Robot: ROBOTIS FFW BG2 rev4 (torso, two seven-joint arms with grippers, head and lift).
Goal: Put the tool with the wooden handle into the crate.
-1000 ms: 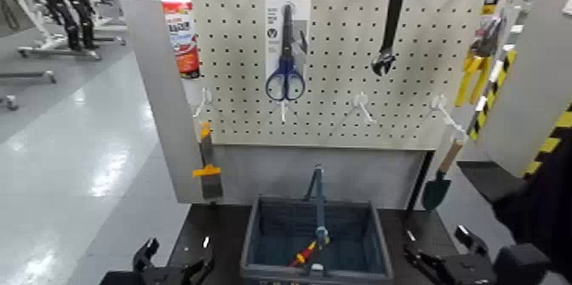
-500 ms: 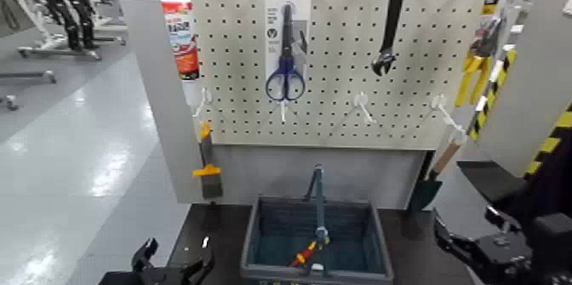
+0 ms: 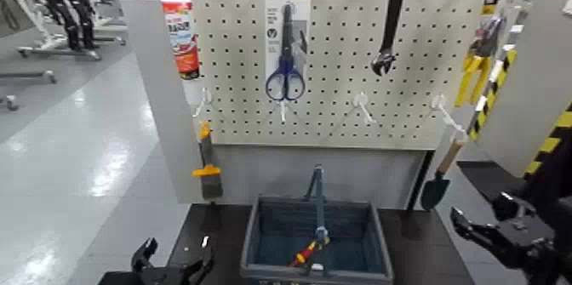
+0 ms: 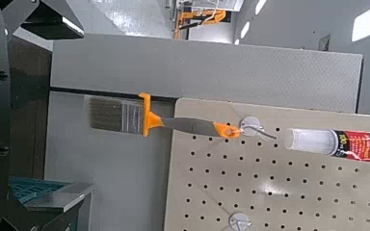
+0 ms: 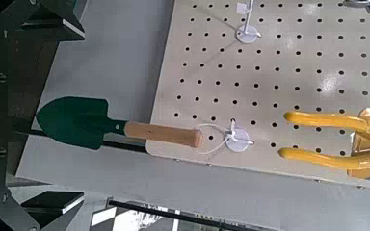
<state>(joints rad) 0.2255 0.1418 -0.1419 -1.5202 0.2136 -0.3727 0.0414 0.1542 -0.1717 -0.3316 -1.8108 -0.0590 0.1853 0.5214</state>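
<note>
The right hand stands wide open and empty, beside and below the trowel, with a gap between them. The trowel hangs by its cord from a hook at the pegboard's lower corner, on the robot's right, blade down and handle leaning slightly. Its blade drops past the board's bottom edge, outside the basket, with open room between blade and rim. The left hand is parked low on the other side of the basket, fingers spread apart, holding nothing.

The basket is dark grey-blue plastic, rectangular, open at the top, its thin hoop handle standing upright across the middle. A red and yellow tool lies inside, partly behind the handle.

The trowel has a smooth, pointed dark green blade and a pale wooden handle. A bristled paintbrush with orange parts hangs on the opposite side; above it is a glossy tube. Blue-handled scissors on a card, a black wrench and yellow-handled pliers hang higher up.

The pegboard is cream, dotted with small holes. The basket sits on a dark tabletop; beyond lies a shiny grey floor.
</note>
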